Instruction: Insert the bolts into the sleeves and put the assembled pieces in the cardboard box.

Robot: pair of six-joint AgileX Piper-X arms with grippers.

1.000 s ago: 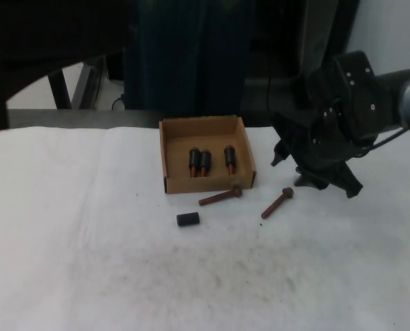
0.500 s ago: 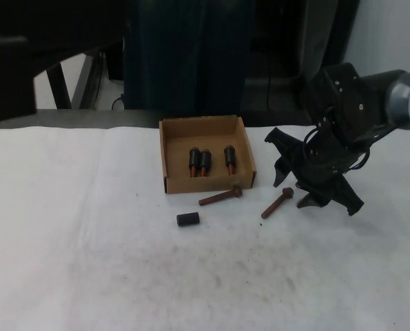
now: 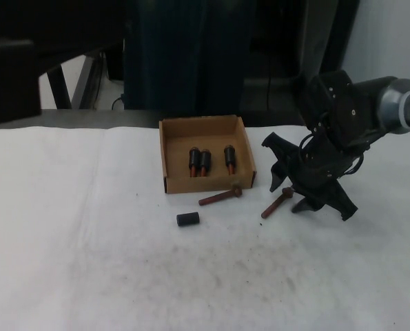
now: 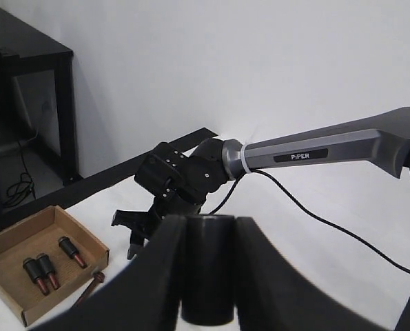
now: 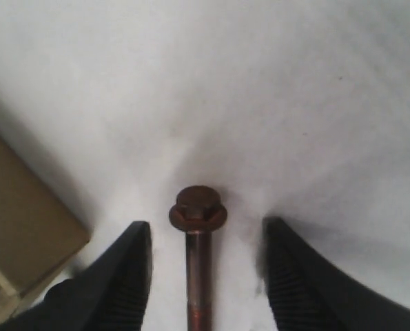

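Bolts are laid loose on the bench [image 3: 87, 262], two of them, both to the near right of the box [image 3: 198, 183]. The right bolt [image 3: 276, 203] is laid slantwise, head toward the far right. It is straddled by the right gripper [image 3: 286, 196], whose fingers [image 5: 125, 279] are spread apart on either side of the shank, with a gap left between each pad and the bolt; nothing is clasped. In the right wrist view the hexagonal head is seen just past the fingertips, and a corner of the box is seen off to one side. The left bolt [image 3: 220, 197] is set just beside the box's near right corner. A loose sleeve [image 3: 187, 220], black, is laid on its side nearer and to the left of that bolt, apart from it. Three assembled pieces [image 3: 205, 161] are laid flat in the box: two side by side toward the middle and one toward the right wall. A second sleeve [image 4: 206, 265] is clamped lengthwise between the fingers of the left gripper [image 4: 206, 276], which is held above the bench, well apart from the box. The right arm [image 4: 315, 148] is stretched in from the right and bent down over the right bolt.
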